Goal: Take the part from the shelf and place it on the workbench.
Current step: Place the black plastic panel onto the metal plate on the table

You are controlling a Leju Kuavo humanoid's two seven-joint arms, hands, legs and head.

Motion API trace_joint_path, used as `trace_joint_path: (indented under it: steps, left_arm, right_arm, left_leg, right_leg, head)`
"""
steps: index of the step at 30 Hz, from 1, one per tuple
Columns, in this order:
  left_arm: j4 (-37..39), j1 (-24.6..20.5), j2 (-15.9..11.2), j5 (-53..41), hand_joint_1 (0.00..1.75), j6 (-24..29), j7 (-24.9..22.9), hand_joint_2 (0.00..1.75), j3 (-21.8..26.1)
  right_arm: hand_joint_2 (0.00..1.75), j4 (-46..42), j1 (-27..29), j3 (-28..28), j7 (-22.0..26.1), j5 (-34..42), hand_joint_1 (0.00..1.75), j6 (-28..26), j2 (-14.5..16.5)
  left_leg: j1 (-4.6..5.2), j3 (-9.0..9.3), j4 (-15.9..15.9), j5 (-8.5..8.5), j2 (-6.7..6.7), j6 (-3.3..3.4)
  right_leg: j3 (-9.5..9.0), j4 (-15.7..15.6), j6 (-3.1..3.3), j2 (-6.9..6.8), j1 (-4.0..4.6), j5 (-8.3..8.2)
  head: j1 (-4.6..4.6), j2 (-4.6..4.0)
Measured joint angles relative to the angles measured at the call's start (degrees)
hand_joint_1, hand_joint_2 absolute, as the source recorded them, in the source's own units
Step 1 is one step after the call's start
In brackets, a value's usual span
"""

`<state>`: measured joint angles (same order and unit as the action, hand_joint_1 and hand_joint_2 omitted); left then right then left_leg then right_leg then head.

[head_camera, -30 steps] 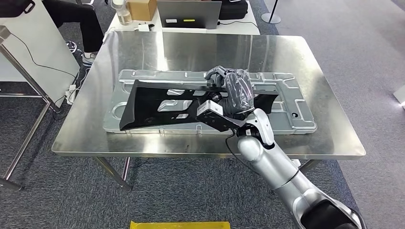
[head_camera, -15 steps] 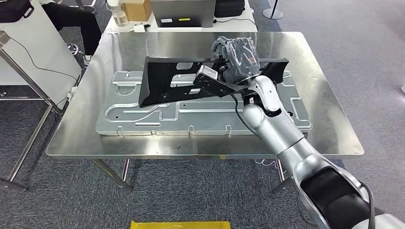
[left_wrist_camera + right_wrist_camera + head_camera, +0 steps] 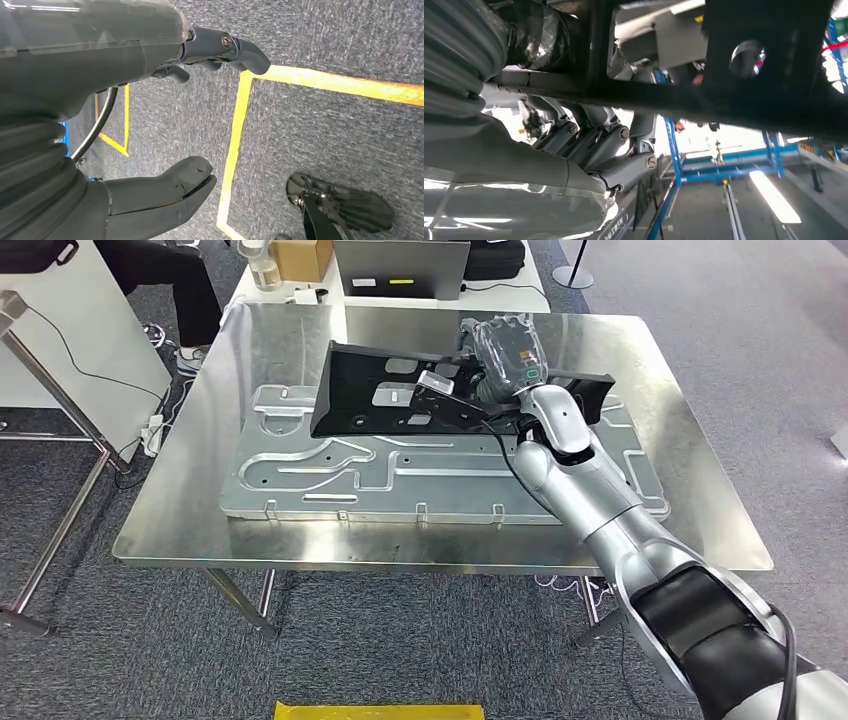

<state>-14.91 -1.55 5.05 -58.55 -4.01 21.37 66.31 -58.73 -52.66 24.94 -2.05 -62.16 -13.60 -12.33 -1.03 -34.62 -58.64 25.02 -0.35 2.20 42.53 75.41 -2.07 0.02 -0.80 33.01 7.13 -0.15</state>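
One long black plastic part held over one steel workbench.
The right hand grips it above one embossed grey metal plate; the left hand hangs with fingers apart, holding nothing.

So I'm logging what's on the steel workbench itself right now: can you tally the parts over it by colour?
Black part, gripped by the right hand and held above the bench: 1
Silver stamped panel, lying flat on the workbench: 1
Total: 2
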Motion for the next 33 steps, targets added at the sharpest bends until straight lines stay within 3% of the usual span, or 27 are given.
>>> trace_joint_path:
  steps: [1, 3, 5, 7, 10, 12, 14, 15, 16, 18, 20, 21, 24, 26, 29, 30, 31, 32, 33]
  left_arm:
    - [0.0, 0.0, 0.0, 0.0, 0.0, 0.0, -0.1, 1.75, 0.0]
    - [0.0, 0.0, 0.0, 0.0, 0.0, -0.1, -0.2, 1.75, 0.0]
    - [0.0, -0.1, 0.0, 0.0, 0.0, -0.2, -0.3, 1.75, 0.1]
    - [0.0, -0.1, 0.0, 0.0, 0.0, -0.2, -0.3, 1.75, 0.2]
    - [0.1, -0.3, 0.1, 0.0, 0.0, -0.2, -0.4, 1.75, 0.3]
    - [0.1, -0.3, 0.1, 0.0, 0.0, -0.2, -0.5, 1.75, 0.3]
    - [0.1, -0.3, 0.1, 0.0, 0.0, -0.2, -0.5, 1.75, 0.4]
    - [0.1, -0.2, 0.1, 0.0, 0.0, -0.2, -0.6, 1.75, 0.5]
    - [0.1, -0.2, 0.1, 0.0, 0.0, -0.2, -0.6, 1.75, 0.5]
    - [0.2, -0.1, 0.1, 0.0, 0.0, -0.2, -0.8, 1.75, 0.5]
    - [0.2, -0.2, 0.1, 0.0, 0.0, -0.2, -0.8, 1.75, 0.6]
    - [0.2, -0.2, 0.1, 0.0, 0.0, -0.2, -0.9, 1.75, 0.7]
    - [0.2, -0.2, 0.1, 0.0, 0.0, -0.2, -1.0, 1.75, 1.0]
    - [0.2, -0.2, 0.1, 0.0, 0.0, -0.2, -1.1, 1.75, 1.2]
    - [0.2, -0.4, 0.2, 0.0, 0.0, -0.2, -1.2, 1.75, 1.4]
    - [0.2, -0.4, 0.2, 0.0, 0.0, -0.2, -1.2, 1.75, 1.4]
    - [0.2, -0.3, 0.2, 0.0, 0.0, -0.2, -1.2, 1.75, 1.4]
    - [0.2, -0.2, 0.2, 0.0, 0.0, -0.2, -1.3, 1.75, 1.4]
    - [0.2, -0.1, 0.2, 0.0, 0.0, -0.2, -1.3, 1.75, 1.4]
  right_arm:
    - [1.75, 0.5, 0.0, 0.2, -0.2, -0.3, 1.75, 0.3, 0.0]
    - [1.75, 1.6, -0.3, 0.5, -0.8, -0.9, 1.75, 0.7, -0.1]
    - [1.75, 2.9, -0.6, 0.8, -1.0, -1.4, 1.75, 0.8, -0.1]
    - [1.75, 4.1, -0.7, 1.0, -0.9, -1.8, 1.75, 0.8, -0.1]
    - [1.75, 5.6, -0.8, 1.5, -0.8, -1.9, 1.75, 0.8, 0.0]
    - [1.75, 6.4, -0.9, 1.9, -0.8, -2.0, 1.75, 0.9, 0.3]
    - [1.75, 7.3, -1.0, 2.2, -0.8, -2.0, 1.75, 1.1, 0.5]
    - [1.75, 7.7, -0.9, 2.3, -0.8, -2.0, 1.75, 1.3, 0.6]
    - [1.75, 8.0, -0.9, 2.5, -0.8, -2.1, 1.75, 1.4, 0.8]
    - [1.75, 8.5, -0.9, 2.9, -0.8, -2.2, 1.75, 1.8, 1.0]
    - [1.75, 9.1, -1.0, 3.1, -0.7, -2.3, 1.75, 2.2, 1.2]
    - [1.75, 9.3, -1.1, 3.1, -0.7, -2.4, 1.75, 2.3, 1.3]
    - [1.75, 10.0, -1.2, 3.3, -0.7, -2.6, 1.75, 2.6, 1.4]
    - [1.75, 10.2, -1.4, 3.4, -0.6, -2.7, 1.75, 2.6, 1.5]
    - [1.75, 10.8, -1.7, 3.5, -0.6, -2.7, 1.75, 2.7, 1.6]
    - [1.75, 11.1, -1.5, 3.6, -0.6, -2.6, 1.75, 2.7, 1.6]
    - [1.75, 11.4, -1.4, 3.7, -0.6, -2.6, 1.75, 2.7, 1.6]
    - [1.75, 11.7, -1.2, 3.8, -0.6, -2.6, 1.75, 2.7, 1.6]
    - [1.75, 11.9, -1.2, 3.8, -0.6, -2.6, 1.75, 2.7, 1.6]
  left_leg:
    - [0.0, 0.06, 0.0, 0.08, -0.01, -0.03]
    - [-0.01, 0.31, 0.0, 0.34, -0.02, -0.23]
    - [0.19, 0.36, -0.1, 0.55, -0.03, -0.7]
    - [0.35, 0.34, 0.0, 0.63, -0.02, -1.28]
    - [0.3, 0.03, -1.2, 1.59, 0.02, -2.18]
    - [0.22, -2.68, -6.7, 4.22, 0.03, -2.57]
    - [0.22, -6.87, -14.2, 6.86, 0.03, -2.77]
    - [0.21, -8.28, -16.3, 7.02, 0.04, -2.81]
    - [0.21, -8.61, -16.1, 6.0, 0.04, -2.76]
    - [0.23, -6.19, -9.9, 1.55, 0.05, -2.43]
    - [0.47, -2.98, -3.2, -1.11, 0.02, -1.95]
    - [0.59, -2.17, -1.4, -1.27, 0.01, -1.72]
    - [0.57, -1.26, -0.3, -0.49, 0.01, -0.87]
    - [0.36, -0.1, 0.2, -0.1, 0.03, -0.21]
    - [0.28, 1.1, 0.4, 0.82, -0.07, 0.33]
    - [0.28, 1.58, 0.4, 1.24, -0.14, 0.34]
    - [0.28, 2.24, 0.4, 1.77, -0.21, 0.28]
    - [0.28, 3.06, 0.4, 2.39, -0.26, 0.17]
    - [0.28, 3.96, 0.5, 3.07, -0.28, -0.01]
  right_leg:
    - [-0.28, -1.0, 0.0, -0.01, -0.05, -1.3]
    - [-3.51, -8.3, 0.24, -0.06, -0.1, -5.51]
    - [-6.57, -14.9, 0.7, -0.08, 0.18, -7.67]
    - [-7.28, -16.3, 1.21, -0.01, 0.51, -7.43]
    - [-7.86, -16.8, 2.32, -0.01, 0.18, -7.4]
    - [-8.4, -17.1, 3.04, -0.21, 0.12, -7.2]
    - [-8.73, -17.0, 3.46, -0.31, 0.28, -6.79]
    - [-8.93, -16.9, 3.53, -0.3, 0.35, -6.53]
    - [-9.21, -16.8, 3.52, -0.24, 0.39, -6.22]
    - [-10.08, -16.6, 3.3, -0.15, 0.44, -5.41]
    - [-10.68, -16.5, 2.81, -0.13, 0.63, -4.6]
    - [-10.8, -16.5, 2.51, -0.12, 0.71, -4.35]
    - [-11.04, -16.2, 1.57, -0.04, 0.77, -4.17]
    - [-9.92, -13.4, 1.01, -0.03, 0.64, -3.15]
    - [-3.43, -3.5, 0.33, -0.02, 0.3, -0.11]
    - [-1.39, -1.3, 0.17, -0.03, 0.18, 0.04]
    - [-0.2, -1.0, 0.11, -0.04, 0.08, -0.85]
    - [-0.05, -2.8, 0.13, -0.05, 0.01, -2.83]
    - [-0.82, -6.3, 0.27, -0.08, -0.03, -5.81]
  head:
    - [0.0, 0.0]
    - [-0.01, 0.0]
    - [-0.01, 0.0]
    - [-0.02, 0.0]
    - [-0.04, 0.0]
    - [-0.04, 0.0]
    - [-0.04, 0.0]
    - [-0.04, 0.0]
    - [-0.04, 0.0]
    - [-0.04, 0.0]
    - [-0.02, 0.0]
    - [-0.02, 0.0]
    - [-0.04, 0.0]
    - [-0.03, 0.0]
    - [-0.02, 0.0]
    - [-0.01, 0.0]
    - [-0.02, 0.0]
    - [0.0, 0.0]
    - [-0.01, 0.0]
